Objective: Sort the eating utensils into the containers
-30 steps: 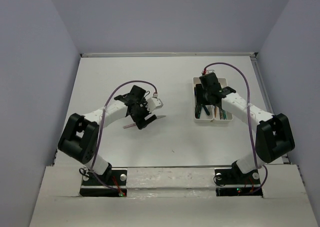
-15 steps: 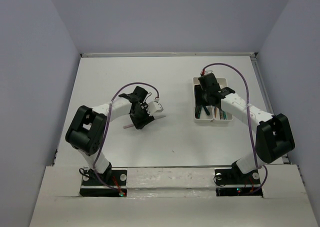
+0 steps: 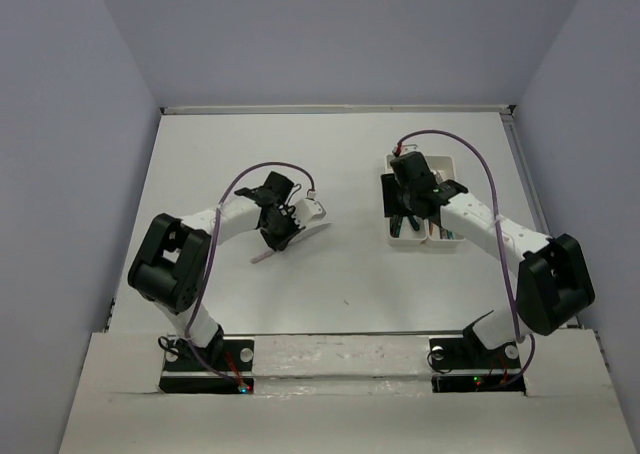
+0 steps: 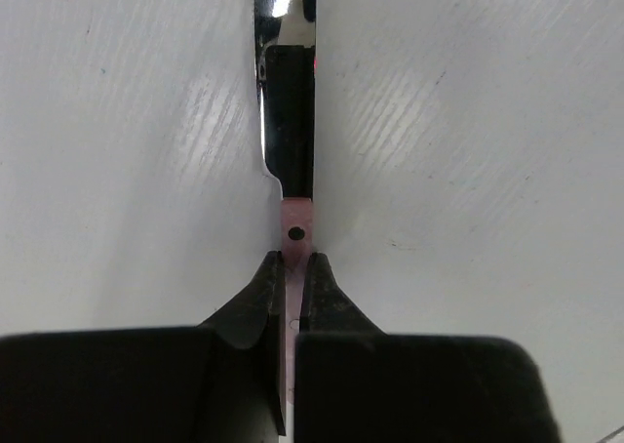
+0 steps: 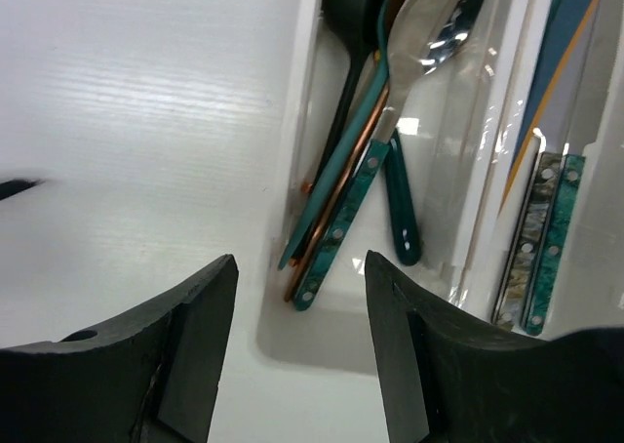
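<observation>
A knife with a pink handle (image 4: 294,224) and a shiny blade (image 4: 291,121) lies on the white table, left of centre. My left gripper (image 4: 294,263) is shut on its handle, with the blade (image 3: 316,231) pointing away from the fingers. The containers are two joined white trays (image 3: 402,240) at the right. The left tray (image 5: 322,338) holds several spoons: a silver bowl (image 5: 441,21), teal handles (image 5: 338,230), a black one and a copper one. Knives with marbled handles (image 5: 546,236) lie in the right tray. My right gripper (image 5: 300,263) hangs open over the left tray's near end, holding nothing.
Pale walls close the table in on the left, back and right. The two arm bases (image 3: 205,359) stand at the near edge. A purple cable (image 3: 270,168) loops over the left arm, and another over the right arm.
My left gripper has closed on the knife's pink handle, and the knife has shifted slightly with it. My right gripper has drifted a little to the left over the trays, still open.
</observation>
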Tool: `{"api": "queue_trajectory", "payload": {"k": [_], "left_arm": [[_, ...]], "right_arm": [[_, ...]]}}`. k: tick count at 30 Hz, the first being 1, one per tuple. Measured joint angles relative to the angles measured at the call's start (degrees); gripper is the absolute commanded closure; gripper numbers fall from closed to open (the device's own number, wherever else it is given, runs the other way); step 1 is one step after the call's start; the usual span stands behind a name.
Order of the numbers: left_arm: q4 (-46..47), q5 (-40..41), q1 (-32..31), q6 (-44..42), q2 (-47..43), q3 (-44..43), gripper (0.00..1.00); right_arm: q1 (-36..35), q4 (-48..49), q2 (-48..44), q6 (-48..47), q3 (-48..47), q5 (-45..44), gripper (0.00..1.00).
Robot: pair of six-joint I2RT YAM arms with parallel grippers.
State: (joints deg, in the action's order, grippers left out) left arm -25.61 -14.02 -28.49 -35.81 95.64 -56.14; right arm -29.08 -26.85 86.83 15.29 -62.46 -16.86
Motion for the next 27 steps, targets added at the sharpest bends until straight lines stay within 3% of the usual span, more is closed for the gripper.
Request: {"api": "queue_trajectory", "payload": {"k": [4,9,11,15,21,22,27], "left_arm": [[2.10,-1.33,0.02,4.44,-4.37,1.79,1.00],[9.51,-2.25,0.02,9.60,-13.57,3.54,1.00],[12.31,-2.60,0.02,11.61,-15.52,3.82,1.00],[15.58,-3.06,0.02,15.67,-16.44,4.07,1.00],[18.18,-2.89,0.02,20.39,-18.95,4.07,1.00],[18.62,-2.91,0.02,21.22,-19.76,4.07,1.00],[20.13,-2.95,0.00,23.41,-22.18,4.07,1.00]], "right_arm": [[-1.77,2.73,-6.58,2.43,4.04,4.17,0.41],[-2.80,18.62,-19.98,9.64,14.78,11.56,0.41],[-3.67,24.55,-21.55,12.35,16.85,13.22,0.35],[-9.14,36.11,-15.15,16.41,16.02,14.19,0.14],[-13.84,45.33,-1.33,20.59,11.10,15.98,0.21],[-13.90,46.69,0.15,21.75,10.78,15.87,0.26],[-13.73,51.93,2.78,25.73,10.67,14.88,0.33]]}}
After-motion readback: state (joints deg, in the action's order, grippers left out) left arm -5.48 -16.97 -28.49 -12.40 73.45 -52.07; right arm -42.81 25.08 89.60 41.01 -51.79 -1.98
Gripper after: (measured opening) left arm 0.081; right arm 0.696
